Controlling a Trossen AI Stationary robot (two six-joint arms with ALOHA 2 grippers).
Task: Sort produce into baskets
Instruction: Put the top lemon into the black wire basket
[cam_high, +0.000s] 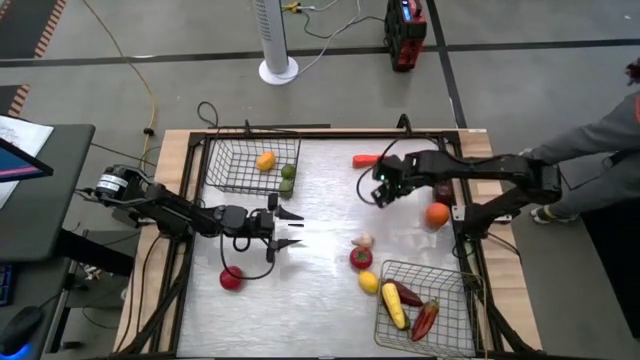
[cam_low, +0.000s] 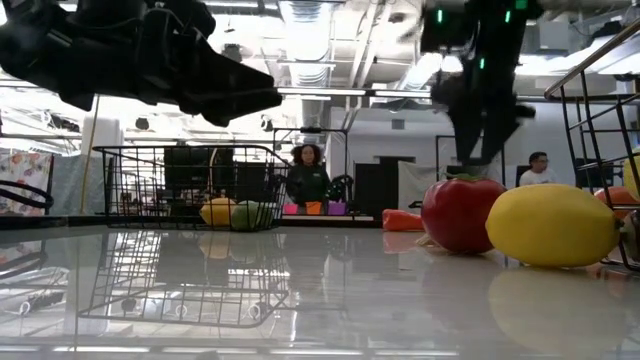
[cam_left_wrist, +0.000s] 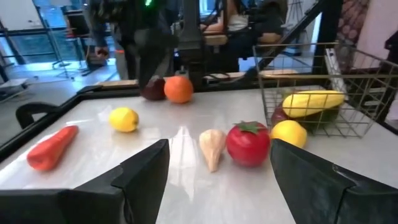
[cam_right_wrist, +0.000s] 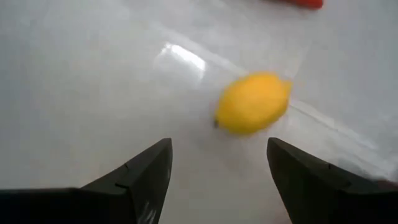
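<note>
Hovering open-jawed and empty, the right gripper (cam_right_wrist: 217, 180) faces a lemon (cam_right_wrist: 252, 102) lying just ahead on the table (cam_right_wrist: 74, 74).

Its long axis runs roughly across the gap; the left gripper (cam_high: 290, 229), open and empty, waits farther off.

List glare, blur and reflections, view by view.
High view: white glare streak on the table by the left gripper. Low view: glossy tabletop mirrors the basket; near lemon soft. Right wrist view: lemon blurred beyond the right gripper, glare beside it.
</note>
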